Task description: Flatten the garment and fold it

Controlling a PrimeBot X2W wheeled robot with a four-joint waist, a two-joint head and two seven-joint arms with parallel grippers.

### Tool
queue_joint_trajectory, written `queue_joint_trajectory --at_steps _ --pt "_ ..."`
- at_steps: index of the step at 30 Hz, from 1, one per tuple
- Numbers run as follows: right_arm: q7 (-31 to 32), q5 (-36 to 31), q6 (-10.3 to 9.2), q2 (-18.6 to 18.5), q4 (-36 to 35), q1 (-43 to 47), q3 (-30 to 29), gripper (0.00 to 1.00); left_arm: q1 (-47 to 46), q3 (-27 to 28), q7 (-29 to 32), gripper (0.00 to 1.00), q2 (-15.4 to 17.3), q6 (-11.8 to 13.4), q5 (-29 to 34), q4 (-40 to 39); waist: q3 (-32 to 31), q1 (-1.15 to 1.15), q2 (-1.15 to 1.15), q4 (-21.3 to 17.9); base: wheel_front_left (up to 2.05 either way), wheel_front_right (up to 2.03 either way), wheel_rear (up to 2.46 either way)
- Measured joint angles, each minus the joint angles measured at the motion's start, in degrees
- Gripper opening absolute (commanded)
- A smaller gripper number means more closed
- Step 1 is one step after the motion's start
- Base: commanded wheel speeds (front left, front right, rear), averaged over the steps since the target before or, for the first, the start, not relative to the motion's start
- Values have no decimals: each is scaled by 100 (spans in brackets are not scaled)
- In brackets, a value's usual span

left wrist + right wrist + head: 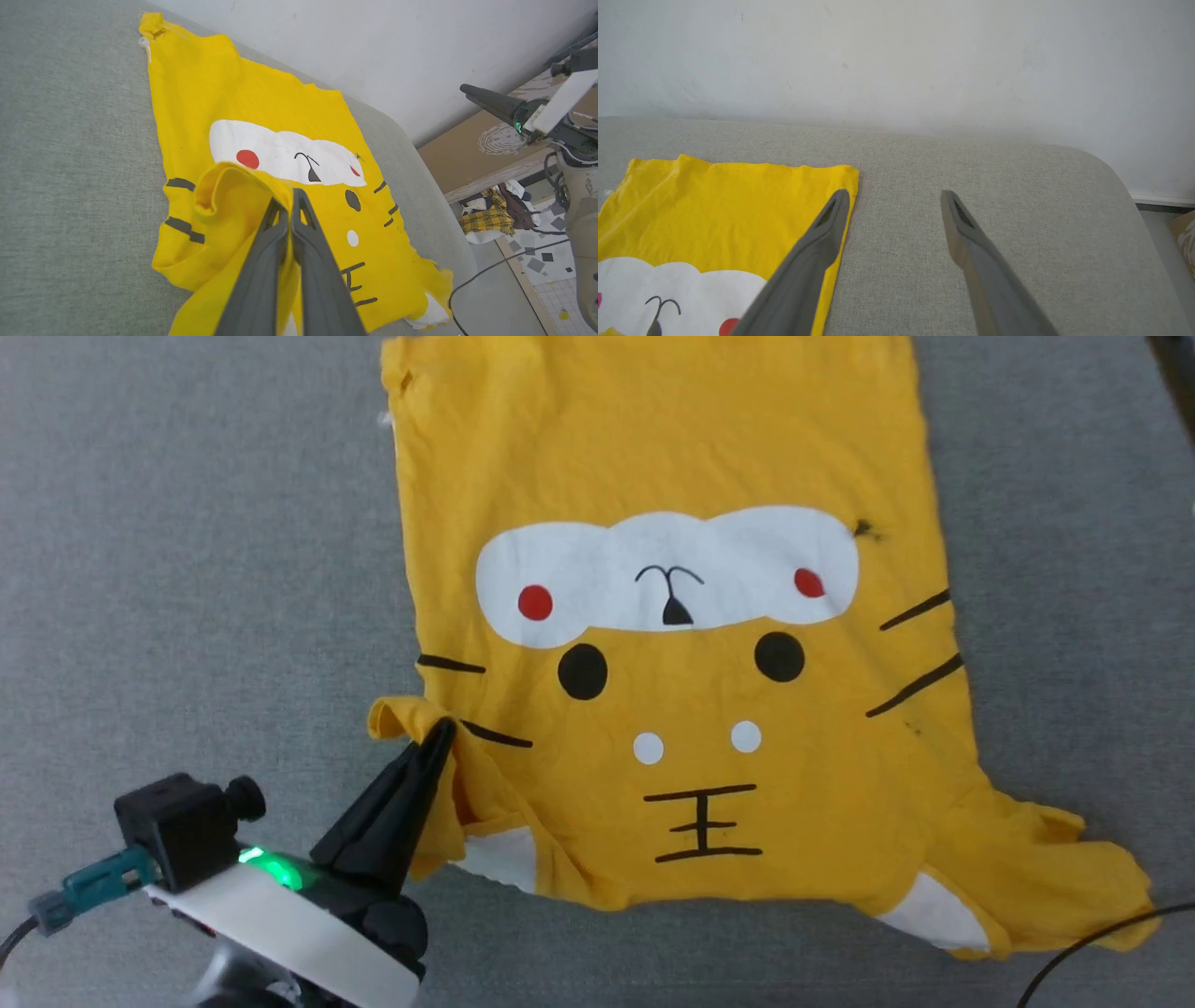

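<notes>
The left gripper [444,728], at the lower left of the head view, has its long, dark, tapered fingers pressed together, clamped on a bunched sleeve [392,717] of the garment [672,448]. The garment lies print-up across the middle of the frame on a grey woven cushion [187,523] with a rounded corner. Its body is spread broadly flat with only soft creases, so flattening looks partly done. The pinched sleeve is raised in a limp curl, and the other sleeve [1046,877] at the lower right is rumpled. No fold is made yet. The cloth reads as thin, soft knit, and the white, black and red print is smooth and matte. In the right wrist view, the right gripper [894,196] has its fingers apart and empty over the cushion, beside the garment's edge
</notes>
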Motion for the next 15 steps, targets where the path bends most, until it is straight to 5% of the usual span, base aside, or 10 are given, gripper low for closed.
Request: queue_joint_trajectory --at_steps 15 --pt "646 -851 0 357 1558 -1607 -92 100 -485 -495 -55 0 -42 -145 115 52 894 -1 0 621 0 0 0"
